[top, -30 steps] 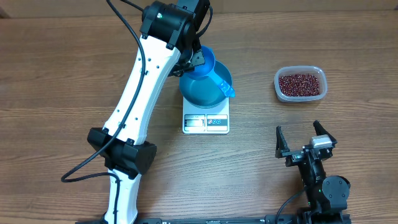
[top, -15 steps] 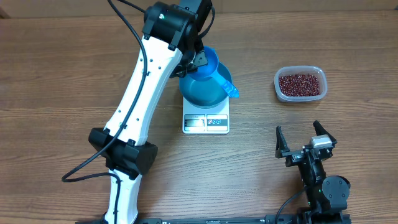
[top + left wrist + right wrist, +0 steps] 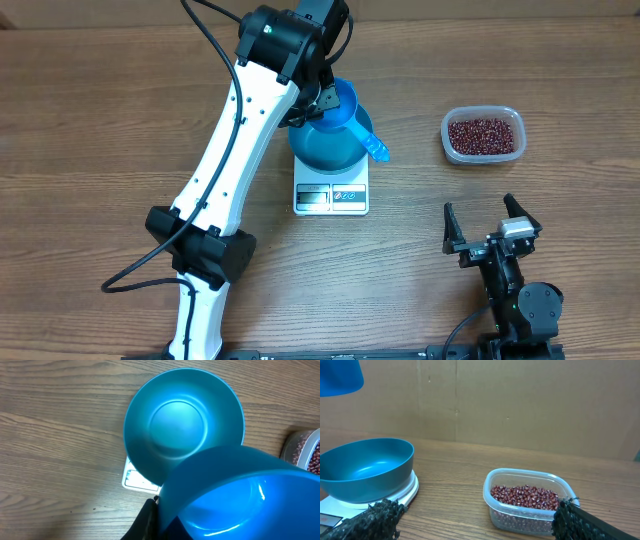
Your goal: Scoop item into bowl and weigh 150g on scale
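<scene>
Blue scoop (image 3: 346,107) over bowl (image 3: 325,152) rim, beans (image 3: 483,135) well apart

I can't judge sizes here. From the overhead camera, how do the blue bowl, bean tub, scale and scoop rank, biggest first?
1. Blue bowl and bean tub: look about alike, bowl partly hidden.
2. Scale: slightly narrower, mostly under the bowl.
3. Scoop: smallest, though raised nearer the camera.

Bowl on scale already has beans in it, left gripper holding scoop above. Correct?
Not quite: the bowl is empty, per the left wrist view. Rest holds: it sits on the scale, left gripper holding the scoop above.
</scene>
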Controlling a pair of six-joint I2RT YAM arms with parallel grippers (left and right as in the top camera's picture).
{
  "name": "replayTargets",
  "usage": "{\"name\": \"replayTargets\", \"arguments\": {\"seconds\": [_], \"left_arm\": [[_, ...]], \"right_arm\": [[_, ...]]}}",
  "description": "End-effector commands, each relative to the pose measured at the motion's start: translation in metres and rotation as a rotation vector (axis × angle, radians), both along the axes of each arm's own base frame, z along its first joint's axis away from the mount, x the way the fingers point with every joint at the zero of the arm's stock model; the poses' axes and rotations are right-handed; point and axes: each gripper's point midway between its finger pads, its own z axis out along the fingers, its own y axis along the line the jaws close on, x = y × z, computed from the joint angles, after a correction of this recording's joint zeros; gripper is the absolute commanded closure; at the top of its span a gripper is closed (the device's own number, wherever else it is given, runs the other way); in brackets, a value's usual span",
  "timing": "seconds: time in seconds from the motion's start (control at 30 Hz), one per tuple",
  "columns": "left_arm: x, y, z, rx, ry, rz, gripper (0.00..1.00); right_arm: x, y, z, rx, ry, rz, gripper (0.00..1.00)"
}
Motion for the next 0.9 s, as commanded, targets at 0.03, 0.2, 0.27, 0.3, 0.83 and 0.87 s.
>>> {"name": "replayTargets", "arguments": {"seconds": [0.03, 0.2, 0.27, 0.3, 0.83, 0.87], "left_arm": [[-0.003, -0.003, 0.011, -0.022, -0.023, 0.005, 0.96], [-0.003, -0.003, 0.011, -0.023, -0.022, 0.006, 0.96], [-0.003, -0.003, 0.011, -0.026, -0.021, 0.005, 0.96], [-0.003, -0.003, 0.011, -0.026, -0.021, 0.005, 0.96], [-0.003, -0.003, 0.011, -0.026, -0.021, 0.005, 0.96], [-0.003, -0.003, 0.011, -0.026, -0.021, 0.005, 0.96]], "right_arm": [[0.000, -0.001, -0.002, -0.005, -0.002, -0.004, 0.00], [0.000, -0.001, 0.000, -0.004, -0.011, -0.004, 0.00], [0.000, -0.001, 0.004, -0.003, -0.030, -0.003, 0.00], [0.000, -0.001, 0.007, -0.001, -0.041, -0.002, 0.00], [-0.003, 0.013, 0.013, 0.631, 0.061, 0.083, 0.00], [-0.004, 0.016, 0.014, 0.644, 0.067, 0.101, 0.00]]}}
